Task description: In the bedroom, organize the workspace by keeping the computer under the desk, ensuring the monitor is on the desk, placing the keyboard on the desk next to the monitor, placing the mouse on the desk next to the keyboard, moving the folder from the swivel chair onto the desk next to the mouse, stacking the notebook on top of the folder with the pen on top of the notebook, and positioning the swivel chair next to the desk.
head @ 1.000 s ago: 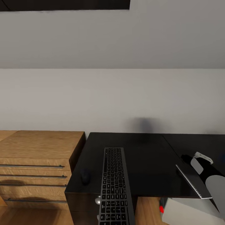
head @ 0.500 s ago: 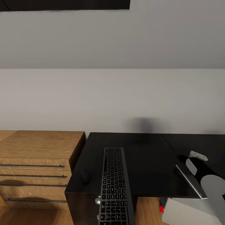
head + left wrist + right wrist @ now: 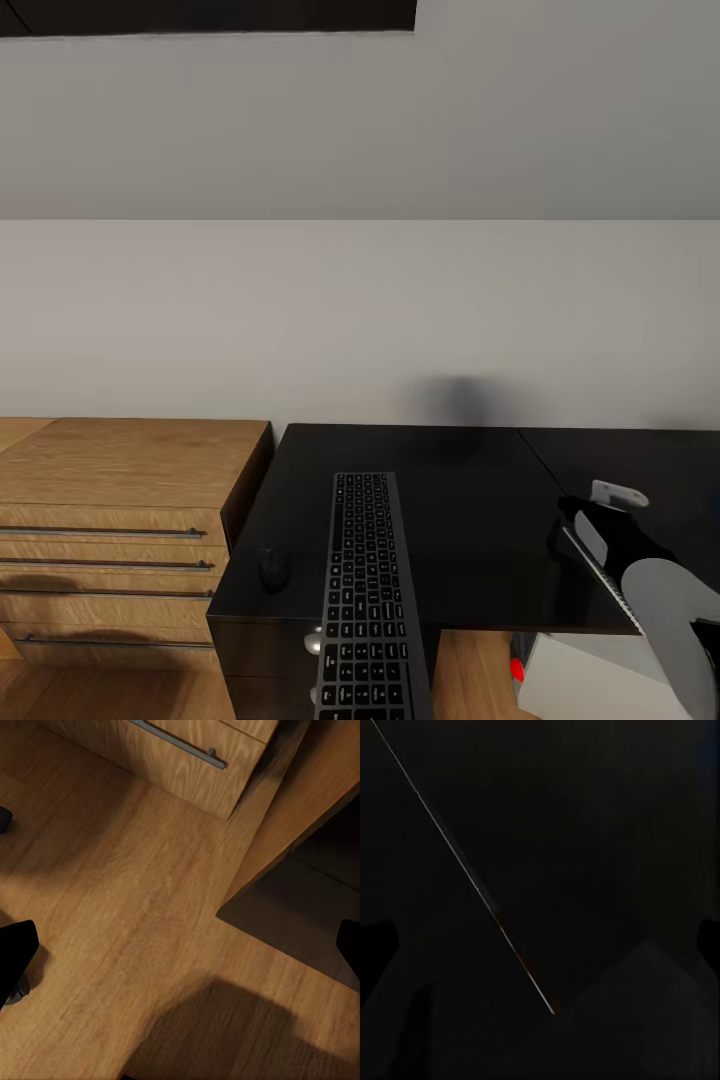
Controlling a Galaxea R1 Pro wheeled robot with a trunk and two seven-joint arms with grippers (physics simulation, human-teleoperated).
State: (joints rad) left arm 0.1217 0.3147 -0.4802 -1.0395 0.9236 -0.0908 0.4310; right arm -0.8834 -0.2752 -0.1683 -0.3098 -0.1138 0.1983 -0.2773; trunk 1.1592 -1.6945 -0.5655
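The keyboard (image 3: 371, 598), long axis running front to back, is lying well left of our right gripper (image 3: 585, 520), whose grip state we cannot tell.

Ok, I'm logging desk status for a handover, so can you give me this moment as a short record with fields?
Desk: black desk, beside light wood chest of drawers
Keyboard: long black keyboard on the desk, near end overhanging its front edge
Mouse: small black oval mouse on the desk, apart from the keyboard, on the chest's side
Computer: light grey tower with red light below the desk
Left hand: open, over wood plank floor
Right hand: at thin pale-edged dark panel; grip unclear
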